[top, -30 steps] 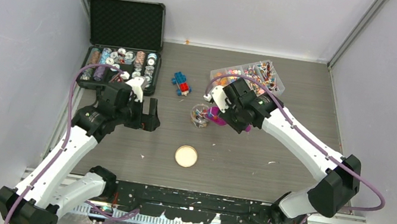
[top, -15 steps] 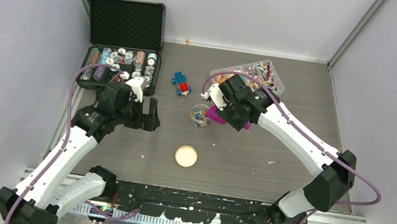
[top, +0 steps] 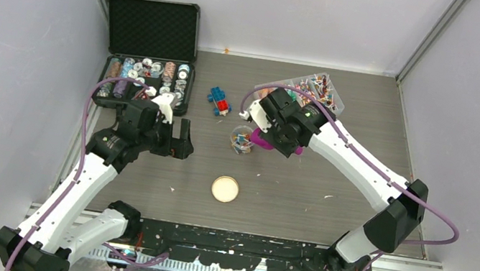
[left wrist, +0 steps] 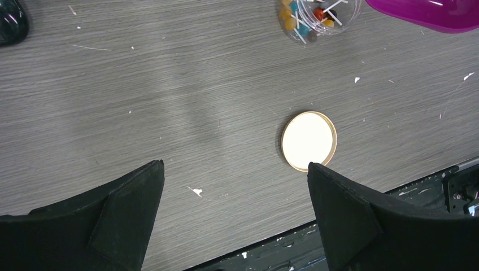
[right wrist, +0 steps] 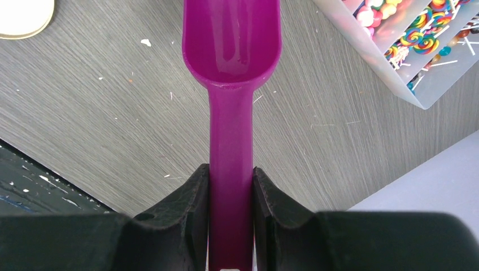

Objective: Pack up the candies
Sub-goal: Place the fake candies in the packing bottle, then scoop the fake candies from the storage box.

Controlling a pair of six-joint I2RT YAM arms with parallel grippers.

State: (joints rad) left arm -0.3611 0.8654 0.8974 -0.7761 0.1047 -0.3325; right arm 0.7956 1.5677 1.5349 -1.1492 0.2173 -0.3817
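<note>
The candies are tiny multicoloured sweets. Many lie in a clear tray (top: pixel 330 105) at the back right, also in the right wrist view (right wrist: pixel 395 68). Some sit in a small clear jar (top: pixel 242 140), seen in the left wrist view (left wrist: pixel 319 16). My right gripper (top: pixel 274 138) is shut on the handle of a magenta scoop (right wrist: pixel 231 45). The scoop's bowl is empty and sits just right of the jar (top: pixel 259 138). My left gripper (top: pixel 177 139) is open and empty, above the table left of a round white lid with a gold rim.
An open black case (top: pixel 150 56) with metallic-rimmed spools stands at the back left. A blue-and-red toy brick figure (top: pixel 219 101) lies behind the jar. The white lid also shows in the left wrist view (left wrist: pixel 309 141). Grey walls close in on three sides.
My right gripper has barely moved, still holding the scoop beside the jar. The left arm has not moved.
</note>
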